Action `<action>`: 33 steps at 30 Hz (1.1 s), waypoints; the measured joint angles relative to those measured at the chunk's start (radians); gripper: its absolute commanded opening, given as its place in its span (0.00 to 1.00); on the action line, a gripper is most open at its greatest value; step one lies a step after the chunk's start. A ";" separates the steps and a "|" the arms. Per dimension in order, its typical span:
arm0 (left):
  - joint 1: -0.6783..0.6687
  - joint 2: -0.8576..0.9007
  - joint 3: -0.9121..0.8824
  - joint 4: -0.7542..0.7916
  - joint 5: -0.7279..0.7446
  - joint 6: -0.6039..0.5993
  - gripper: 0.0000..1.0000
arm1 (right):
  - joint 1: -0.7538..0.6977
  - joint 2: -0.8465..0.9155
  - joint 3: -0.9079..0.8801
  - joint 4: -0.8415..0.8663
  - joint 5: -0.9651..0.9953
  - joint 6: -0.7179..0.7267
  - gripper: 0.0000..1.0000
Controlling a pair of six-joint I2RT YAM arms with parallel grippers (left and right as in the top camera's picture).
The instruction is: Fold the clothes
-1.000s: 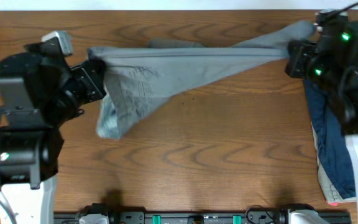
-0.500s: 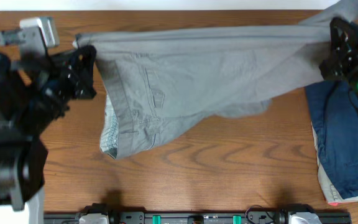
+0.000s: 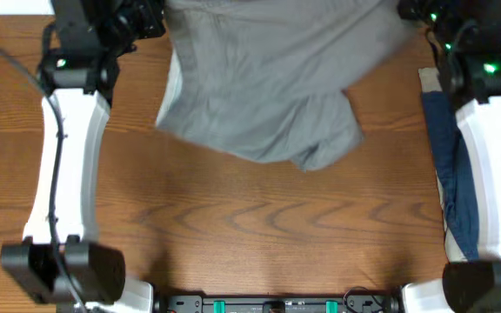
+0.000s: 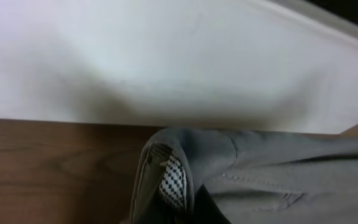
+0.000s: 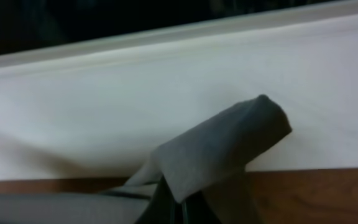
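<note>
The grey shorts (image 3: 268, 78) hang stretched between my two grippers at the far edge of the table, their lower part draping onto the wood. My left gripper (image 3: 156, 16) is shut on one corner of the waistband; the left wrist view shows that corner (image 4: 185, 168) with its checked inner lining. My right gripper (image 3: 407, 10) is shut on the other corner, and the right wrist view shows a grey fold (image 5: 229, 149) sticking up from the jaws. The fingertips themselves are hidden by cloth.
A navy blue garment (image 3: 455, 183) lies along the right side of the table under the right arm. A white wall (image 4: 166, 62) runs behind the table's far edge. Bare wood (image 3: 259, 235) fills the near half.
Both arms have stretched away toward the far edge, carrying the shorts with them. The shorts went from a twisted strip to a spread sheet hanging from the top edge.
</note>
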 measured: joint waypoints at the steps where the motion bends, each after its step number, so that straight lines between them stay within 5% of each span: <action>1: 0.000 0.015 0.001 0.012 0.008 0.000 0.06 | 0.000 0.010 -0.003 0.018 0.006 0.000 0.01; 9: 0.054 0.024 0.238 -0.043 0.170 0.001 0.06 | 0.000 -0.028 0.062 -0.075 0.071 -0.002 0.01; 16: 0.124 -0.044 0.304 -0.551 0.325 0.028 0.06 | 0.000 -0.107 0.100 -0.433 0.068 0.000 0.01; 22: 0.125 0.007 0.196 -0.907 0.324 0.112 0.06 | 0.000 -0.068 0.040 -0.690 0.070 0.011 0.01; 33: 0.024 0.042 -0.192 -1.130 0.242 0.173 0.06 | -0.021 -0.021 -0.306 -0.796 0.129 0.011 0.01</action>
